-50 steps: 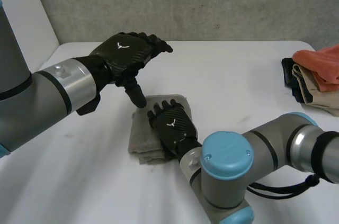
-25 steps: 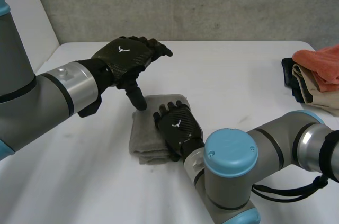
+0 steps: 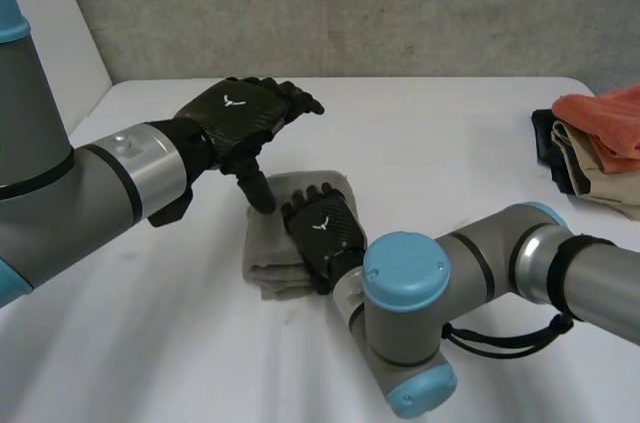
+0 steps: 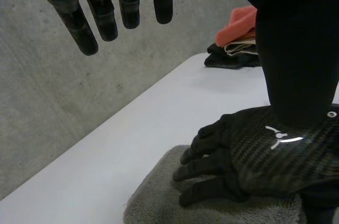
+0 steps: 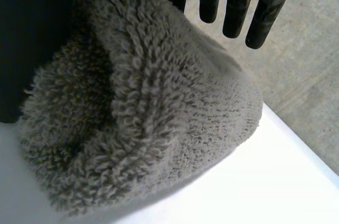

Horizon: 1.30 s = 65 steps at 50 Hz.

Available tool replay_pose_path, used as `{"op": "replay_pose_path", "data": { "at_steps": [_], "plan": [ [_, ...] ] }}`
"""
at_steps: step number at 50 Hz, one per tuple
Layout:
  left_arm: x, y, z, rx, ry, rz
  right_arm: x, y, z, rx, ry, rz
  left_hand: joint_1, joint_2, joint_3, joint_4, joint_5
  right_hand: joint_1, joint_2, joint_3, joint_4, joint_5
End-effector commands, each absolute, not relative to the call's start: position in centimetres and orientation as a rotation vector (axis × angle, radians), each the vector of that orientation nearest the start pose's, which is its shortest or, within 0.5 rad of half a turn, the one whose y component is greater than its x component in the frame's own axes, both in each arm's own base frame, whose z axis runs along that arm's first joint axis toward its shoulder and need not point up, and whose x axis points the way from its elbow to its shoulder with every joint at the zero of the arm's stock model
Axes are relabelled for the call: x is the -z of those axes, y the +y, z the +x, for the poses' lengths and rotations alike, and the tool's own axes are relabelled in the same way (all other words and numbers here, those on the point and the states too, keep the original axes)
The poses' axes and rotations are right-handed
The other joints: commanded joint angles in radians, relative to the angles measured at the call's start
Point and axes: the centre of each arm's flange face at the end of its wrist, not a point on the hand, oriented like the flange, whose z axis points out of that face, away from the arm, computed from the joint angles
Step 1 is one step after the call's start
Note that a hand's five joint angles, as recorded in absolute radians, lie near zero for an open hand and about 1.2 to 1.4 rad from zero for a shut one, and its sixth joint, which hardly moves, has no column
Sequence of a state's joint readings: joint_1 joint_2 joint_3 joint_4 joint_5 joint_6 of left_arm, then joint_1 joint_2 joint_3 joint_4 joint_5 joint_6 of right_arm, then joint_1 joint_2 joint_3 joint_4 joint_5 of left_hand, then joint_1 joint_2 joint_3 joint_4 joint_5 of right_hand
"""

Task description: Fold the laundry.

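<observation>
Folded grey towel in the middle of the white table, right hand flat on top, fingers straight, holding nothing, left hand open above, thumb pointing down onto the towel, clothes pile well apart.

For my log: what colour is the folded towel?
The towel is grey-beige; right wrist view shows it best.
</observation>
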<state>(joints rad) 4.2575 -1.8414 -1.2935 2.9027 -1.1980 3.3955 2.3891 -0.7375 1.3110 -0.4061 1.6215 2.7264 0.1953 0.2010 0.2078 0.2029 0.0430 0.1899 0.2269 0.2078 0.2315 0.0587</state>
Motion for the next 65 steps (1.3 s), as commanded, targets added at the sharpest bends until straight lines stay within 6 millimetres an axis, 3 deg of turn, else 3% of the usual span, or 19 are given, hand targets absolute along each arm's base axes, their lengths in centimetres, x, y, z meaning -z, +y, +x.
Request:
{"op": "replay_pose_path", "data": {
  "at_steps": [1, 5, 6, 10, 13, 16, 17, 20, 24, 26, 35, 40, 45, 46, 51, 54, 57, 62, 65],
  "plan": [
    [-28.5, -23.5, -29.8, 2.15, 2.484, 1.364, -9.8, -21.4, 41.3, 1.89, 1.837, -1.246, 0.015, 0.01, 0.003, 0.008, -0.007, 0.068, 0.031, 0.05, 0.026, 0.024],
    [-28.3, -23.5, -29.8, 2.144, 2.489, 1.362, -10.2, -21.8, 41.8, 1.911, 1.805, -1.234, 0.012, 0.007, 0.0, 0.005, -0.01, 0.505, 0.468, 0.487, 0.463, 0.461],
    [-28.3, -23.4, -29.8, 2.142, 2.491, 1.363, -10.3, -21.9, 42.0, 1.916, 1.792, -1.231, 0.012, 0.007, 0.0, 0.005, -0.01, 0.791, 0.754, 0.773, 0.749, 0.747],
    [-28.3, -23.4, -29.8, 2.139, 2.493, 1.363, -10.2, -22.9, 42.2, 1.918, 1.778, -1.224, 0.012, 0.007, 0.0, 0.005, -0.01, 1.205, 1.168, 1.187, 1.164, 1.162],
    [-28.3, -23.5, -29.7, 2.139, 2.493, 1.358, -10.6, -24.5, 41.5, 1.946, 1.797, -1.199, 0.012, 0.007, 0.0, 0.005, -0.01, 1.206, 1.169, 1.188, 1.165, 1.163],
    [-28.2, -23.6, -29.6, 2.136, 2.495, 1.354, -11.2, -27.3, 39.4, 1.98, 1.864, -1.154, 0.012, 0.007, 0.0, 0.005, -0.01, 1.206, 1.169, 1.188, 1.165, 1.163],
    [-28.2, -23.6, -29.6, 2.136, 2.495, 1.354, -12.1, -29.1, 38.0, 2.021, 1.898, -1.118, 0.012, 0.007, 0.0, 0.005, -0.01, 1.206, 1.169, 1.188, 1.165, 1.163],
    [-28.2, -23.6, -29.6, 2.136, 2.495, 1.351, -13.3, -31.3, 35.5, 2.068, 1.958, -1.086, 0.012, 0.007, 0.0, 0.005, -0.01, 1.206, 1.169, 1.188, 1.165, 1.163],
    [-28.3, -23.7, -29.4, 2.14, 2.492, 1.344, -15.1, -35.7, 30.1, 2.15, 2.016, -1.097, 0.012, 0.007, 0.0, 0.005, -0.01, 1.206, 1.169, 1.188, 1.165, 1.163],
    [-28.4, -23.9, -29.3, 2.141, 2.491, 1.334, -15.8, -36.7, 28.5, 2.167, 2.004, -1.121, 0.012, 0.007, 0.0, 0.005, -0.01, 1.206, 1.169, 1.188, 1.165, 1.163],
    [-28.3, -23.8, -29.4, 2.138, 2.503, 1.332, -18.2, -41.1, 23.3, 2.197, 1.731, -1.278, 0.012, 0.007, 0.0, 0.005, -0.01, 1.206, 1.169, 1.188, 1.165, 1.163],
    [-28.3, -23.8, -29.3, 2.142, 2.521, 1.315, -21.9, -45.1, 20.0, 2.399, 1.548, -1.293, 0.012, 0.007, 0.0, 0.005, -0.01, 1.206, 1.169, 1.188, 1.165, 1.163],
    [-28.8, -23.8, -29.3, 2.162, 2.512, 1.305, -26.4, -48.3, 16.2, 2.606, 1.411, -1.161, 0.015, 0.01, 0.003, 0.008, -0.007, 1.206, 1.169, 1.188, 1.165, 1.163],
    [-28.8, -23.7, -29.2, 2.164, 2.513, 1.303, -27.7, -49.2, 14.5, 2.642, 1.38, -1.084, 0.015, 0.01, 0.003, 0.008, -0.007, 1.206, 1.169, 1.188, 1.165, 1.163],
    [-29.2, -23.7, -29.3, 2.181, 2.5, 1.303, -30.5, -51.2, 9.6, 2.707, 1.242, -0.901, 0.018, 0.012, 0.006, 0.011, -0.004, 1.206, 1.169, 1.188, 1.165, 1.163],
    [-29.3, -23.7, -29.3, 2.188, 2.494, 1.302, -30.6, -51.7, 8.7, 2.694, 1.2, -0.879, 0.021, 0.015, 0.009, 0.014, -0.001, 1.206, 1.169, 1.188, 1.165, 1.163],
    [-29.4, -23.7, -29.4, 2.19, 2.492, 1.307, -29.4, -52.4, 6.8, 2.676, 1.219, -0.876, 0.021, 0.015, 0.009, 0.014, -0.001, 1.206, 1.169, 1.188, 1.165, 1.163],
    [-29.4, -23.4, -29.5, 2.193, 2.49, 1.314, -26.2, -53.2, 4.1, 2.607, 1.315, -0.905, 0.021, 0.015, 0.009, 0.014, -0.001, 1.206, 1.169, 1.188, 1.165, 1.163],
    [-29.3, -23.4, -29.6, 2.188, 2.493, 1.315, -23.3, -53.4, 2.2, 2.54, 1.399, -0.91, 0.021, 0.015, 0.009, 0.014, -0.001, 1.206, 1.169, 1.188, 1.165, 1.163]
  ]
}}
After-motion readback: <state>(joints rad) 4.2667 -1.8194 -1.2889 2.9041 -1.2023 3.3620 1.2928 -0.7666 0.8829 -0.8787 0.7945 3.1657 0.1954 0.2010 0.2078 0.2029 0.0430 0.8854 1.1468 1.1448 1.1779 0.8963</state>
